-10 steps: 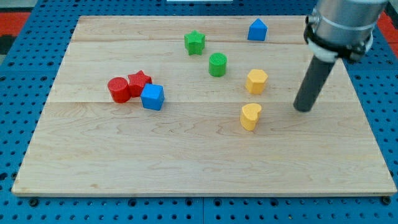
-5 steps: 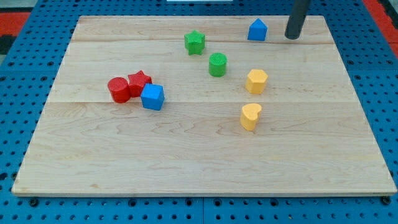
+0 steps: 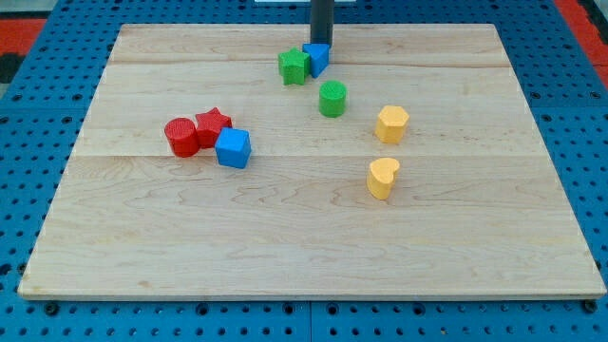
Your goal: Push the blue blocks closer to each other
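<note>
While no pincer shows, my tip [image 3: 321,44] touches the light, rigid blue block [image 3: 317,58] against the green star [image 3: 294,66]; the blue cube [image 3: 233,148] sits well apart.

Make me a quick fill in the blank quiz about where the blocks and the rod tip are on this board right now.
1. My tip sits just above the small blue block, which touches the ____ star.
2. The blue cube touches the red ____.
3. The number of yellow blocks is ____.

Missing words: green; star; two
</note>
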Robot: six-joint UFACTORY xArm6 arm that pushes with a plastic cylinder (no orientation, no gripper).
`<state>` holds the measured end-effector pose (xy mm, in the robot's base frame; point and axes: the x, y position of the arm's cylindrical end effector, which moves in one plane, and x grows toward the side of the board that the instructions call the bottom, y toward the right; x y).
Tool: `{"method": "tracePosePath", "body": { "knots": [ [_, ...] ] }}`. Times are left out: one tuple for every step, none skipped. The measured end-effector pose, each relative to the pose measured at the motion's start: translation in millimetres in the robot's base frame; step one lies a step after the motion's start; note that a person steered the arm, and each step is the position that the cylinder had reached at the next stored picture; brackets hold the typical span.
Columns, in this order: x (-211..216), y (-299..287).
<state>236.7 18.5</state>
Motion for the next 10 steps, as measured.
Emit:
{"method": "tracePosePath", "body": {
  "knots": [
    [8.9,-0.5],
    [30.0,-6.4],
    [37.9,4.6],
    [45.1,22.1],
    [76.4,2.7],
    [83.0,-33.6],
    [82.9,-49.9],
    [85.0,-59.0],
    [101.5,-75.4],
    [121.8,-78.6]
  ]
}}
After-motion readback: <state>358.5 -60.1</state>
